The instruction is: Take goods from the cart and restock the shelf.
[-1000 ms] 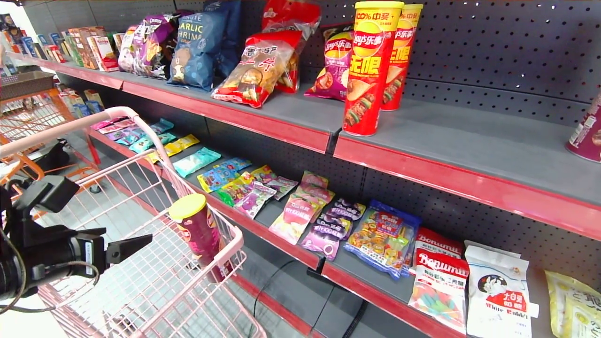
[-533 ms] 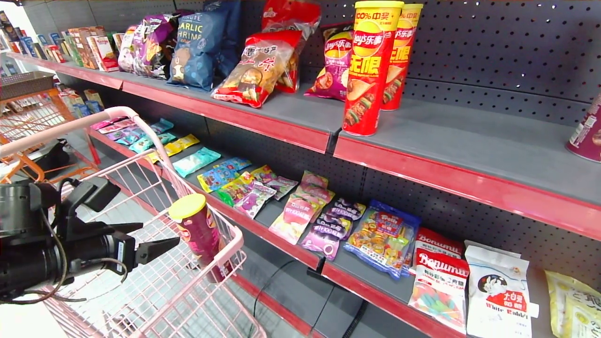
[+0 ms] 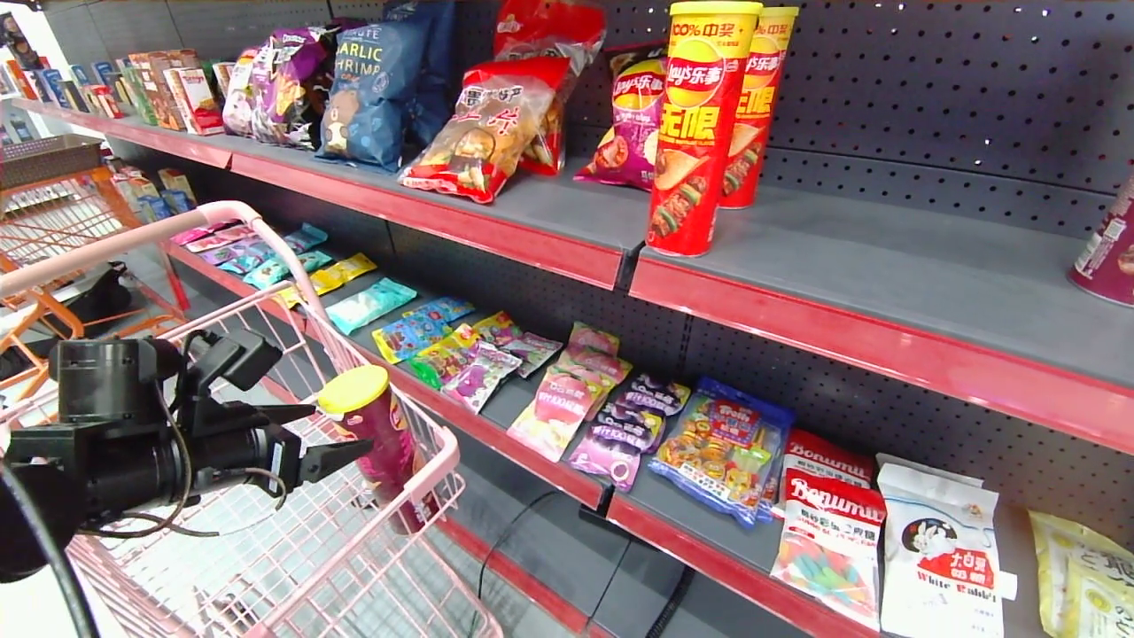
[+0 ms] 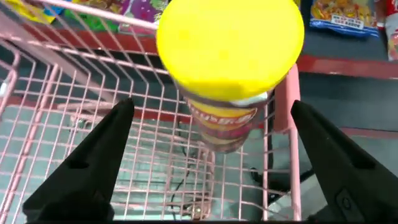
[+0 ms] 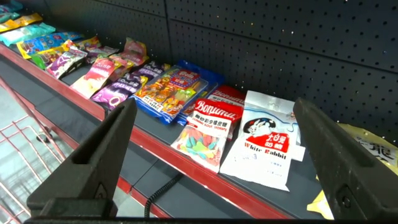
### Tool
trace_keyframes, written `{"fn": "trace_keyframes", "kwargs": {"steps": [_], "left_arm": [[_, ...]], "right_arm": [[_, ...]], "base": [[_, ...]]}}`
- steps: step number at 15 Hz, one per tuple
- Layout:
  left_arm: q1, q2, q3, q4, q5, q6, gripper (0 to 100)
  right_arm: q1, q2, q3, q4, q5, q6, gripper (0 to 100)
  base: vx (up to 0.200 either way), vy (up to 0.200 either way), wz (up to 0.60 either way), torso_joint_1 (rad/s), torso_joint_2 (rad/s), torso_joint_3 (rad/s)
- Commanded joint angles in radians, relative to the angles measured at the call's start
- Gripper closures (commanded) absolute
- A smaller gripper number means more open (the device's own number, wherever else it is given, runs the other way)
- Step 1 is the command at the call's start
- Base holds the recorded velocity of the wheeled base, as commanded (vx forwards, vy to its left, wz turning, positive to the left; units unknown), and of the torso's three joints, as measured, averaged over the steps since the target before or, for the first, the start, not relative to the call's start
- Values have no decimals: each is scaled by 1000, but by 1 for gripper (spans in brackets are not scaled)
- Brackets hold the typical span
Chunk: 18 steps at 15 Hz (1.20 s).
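Purple chip can (image 3: 383,443), yellow-lidded, stands upright in the pink cart (image 3: 133,237), in the corner nearest the shelf. The left gripper (image 3: 344,430) sits just left of it, spread wider than the can and not touching it. The right gripper (image 5: 214,106), equally spread and holding nothing, faces the lower shelf (image 5: 152,140).

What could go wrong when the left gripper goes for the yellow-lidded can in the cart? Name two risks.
1. The can sits tight in a corner of the cart, so a finger of the open left gripper may snag the wire wall.
2. The can is tall and narrow; a nudge before closing could tip it.
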Motion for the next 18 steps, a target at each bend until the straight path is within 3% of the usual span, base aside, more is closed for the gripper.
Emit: {"fn": "trace_keyframes", "kwargs": {"steps": [1, 5, 10, 11, 15, 18], "left_arm": [[-16, 59, -16, -8, -7, 0, 0], [-29, 174, -36, -160, -18, 0, 0], [-48, 238, -45, -237, -19, 0, 0], [-48, 248, -42, -267, -21, -1, 100], [-47, 231, -24, -278, -21, -6, 100], [-33, 96, 36, -275, -19, -29, 100]], "right_arm": [[0, 0, 0, 0, 0, 0, 0], [0, 0, 0, 0, 0, 0, 0], [0, 0, 0, 0, 0, 0, 0], [0, 0, 0, 0, 0, 0, 0], [0, 0, 0, 0, 0, 0, 0], [0, 0, 0, 0, 0, 1, 0]], "base": [[0, 0, 0, 0, 0, 0], [0, 0, 0, 0, 0, 0], [0, 0, 0, 0, 0, 0], [0, 0, 0, 0, 0, 0], [0, 0, 0, 0, 0, 0], [0, 0, 0, 0, 0, 0]]}}
